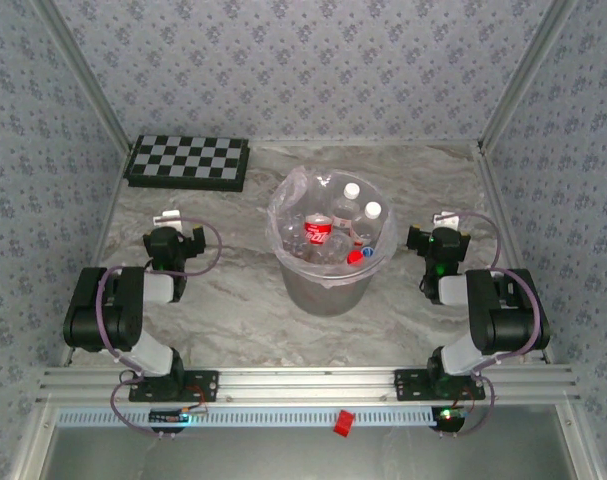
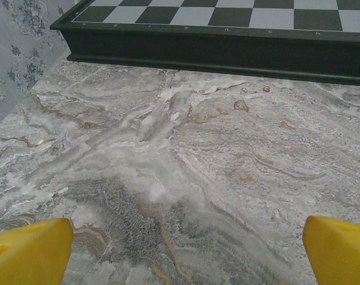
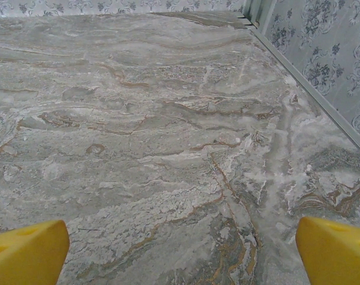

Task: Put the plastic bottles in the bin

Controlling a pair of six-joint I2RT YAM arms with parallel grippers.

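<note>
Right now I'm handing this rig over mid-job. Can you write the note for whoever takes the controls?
Left gripper: open, empty, low over bare table, facing the chequered board.
Right gripper: open, empty, over bare table near the right wall.
Plastic bottles: every one I can see lies inside the bin, which stands upright mid-table between the arms.
Done: the visible bottles are binned.
Left: probably nothing to pick. The spot just behind the bin is hidden from the top camera, so check it before closing out.
</note>
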